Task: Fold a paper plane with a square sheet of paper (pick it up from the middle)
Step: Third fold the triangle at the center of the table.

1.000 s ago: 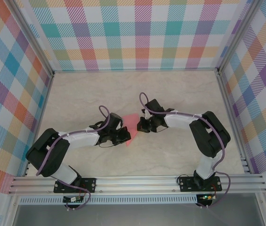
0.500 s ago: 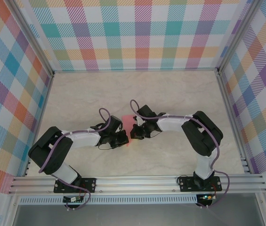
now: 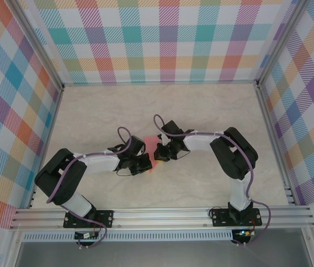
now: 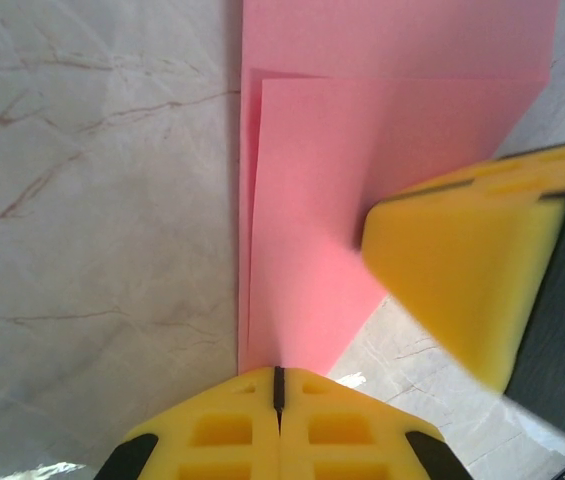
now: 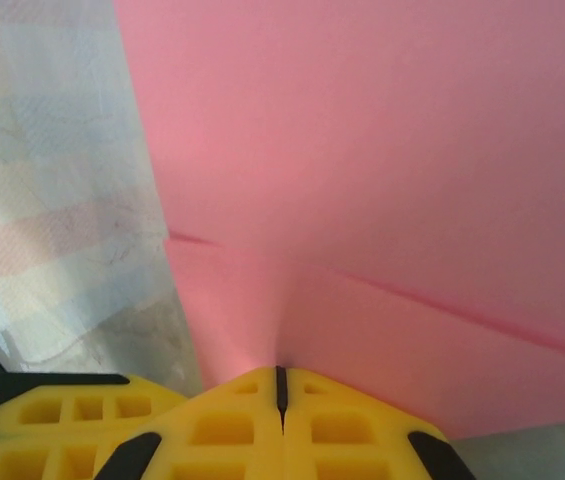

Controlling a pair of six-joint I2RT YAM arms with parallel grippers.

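**A:** What does the paper look like?

**B:** One salmon-pink sheet of paper [image 4: 362, 180], folded, with two layers and offset edges. It lies on the marbled table [image 4: 92, 200] just ahead of the left gripper [image 4: 278, 385].

**A:** And the grippers?

**B:** Two, both with jaws pressed together. The sheet reaches the tips of the right gripper [image 5: 280, 385] too. The left wrist view also shows the right one's yellow finger [image 4: 462, 280] over the sheet's right edge. From overhead, the two grippers almost hide the paper.
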